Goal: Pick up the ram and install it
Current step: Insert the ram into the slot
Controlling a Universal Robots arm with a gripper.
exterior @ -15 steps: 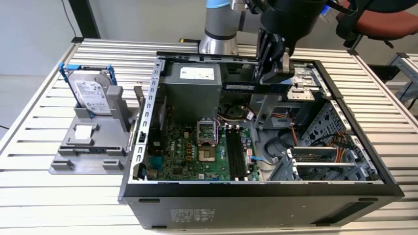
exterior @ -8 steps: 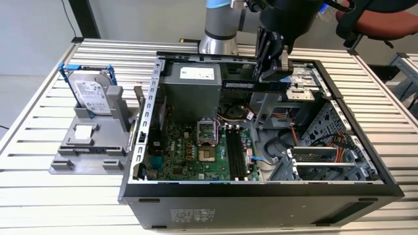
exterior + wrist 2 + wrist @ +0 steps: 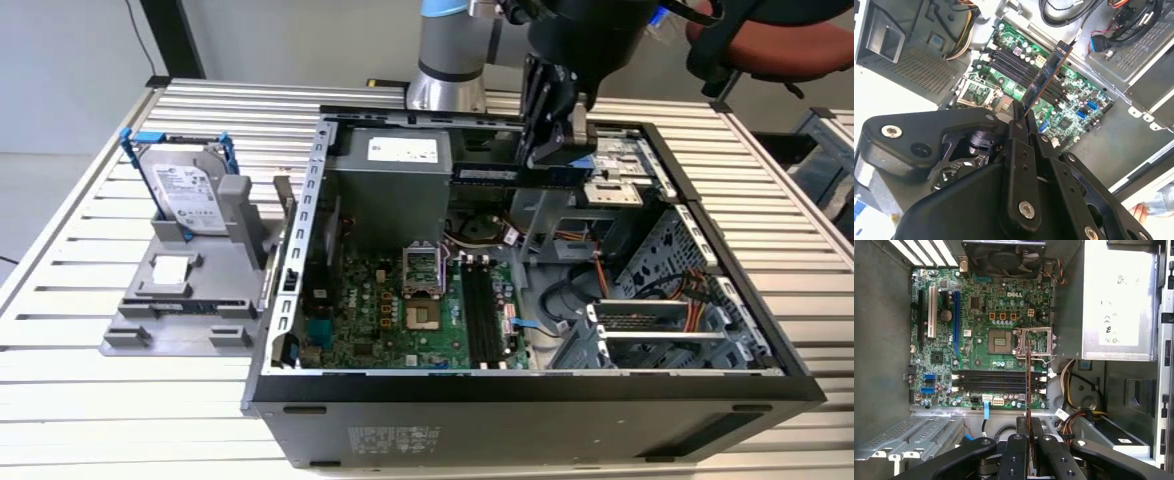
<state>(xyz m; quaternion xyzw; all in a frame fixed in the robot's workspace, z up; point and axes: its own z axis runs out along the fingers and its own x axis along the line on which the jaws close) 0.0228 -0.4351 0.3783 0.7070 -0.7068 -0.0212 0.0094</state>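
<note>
The slatted table is showing ribbed, bare metal. The gripper clamping the ram is looking matt black.

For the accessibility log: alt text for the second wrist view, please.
The pincer grips the ram near its middle, holding it over the green motherboard and its black memory slots inside the open computer case.

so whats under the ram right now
Below the ram, held by the gripper, lie the motherboard and its black memory slots, apparently empty. The ram's own edge hides a thin strip of them.
</note>
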